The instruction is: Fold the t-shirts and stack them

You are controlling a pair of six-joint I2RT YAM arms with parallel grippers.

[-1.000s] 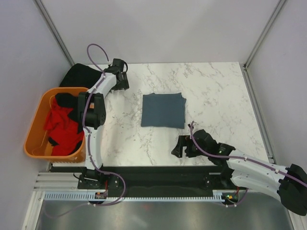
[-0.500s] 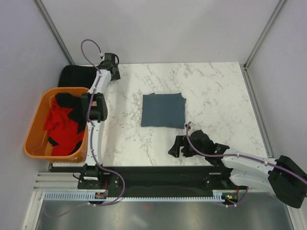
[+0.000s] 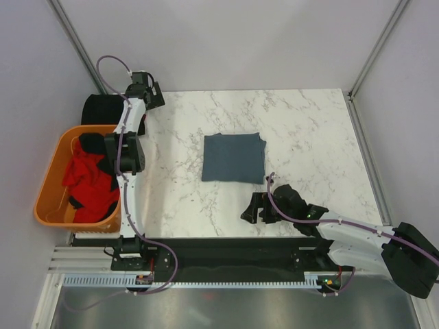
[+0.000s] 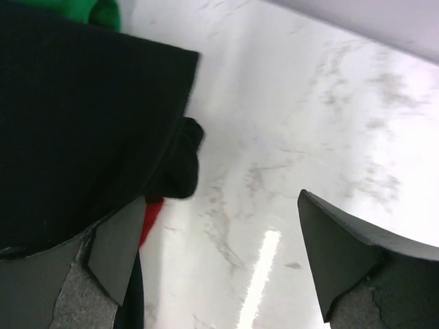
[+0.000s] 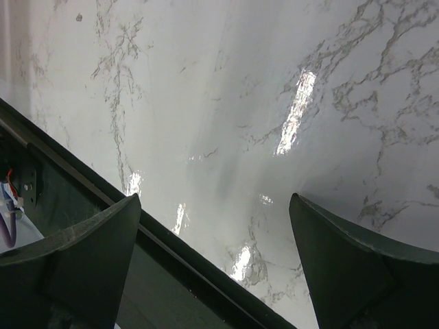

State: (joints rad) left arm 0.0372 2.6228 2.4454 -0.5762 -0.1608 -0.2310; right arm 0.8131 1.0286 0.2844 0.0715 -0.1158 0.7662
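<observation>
A slate blue-grey t-shirt (image 3: 233,157), folded into a neat rectangle, lies flat near the middle of the white marble desk (image 3: 309,137). A folded black t-shirt (image 3: 101,110) sits at the far left corner, just behind the orange plastic basket (image 3: 49,179), which holds a red t-shirt (image 3: 88,179) tangled with black cloth. The left end effector (image 4: 216,229) hangs beside that black t-shirt, fingers spread wide and holding nothing. The right end effector (image 5: 215,226) hovers over bare desk near the front edge, also wide and empty, well apart from the folded shirt.
</observation>
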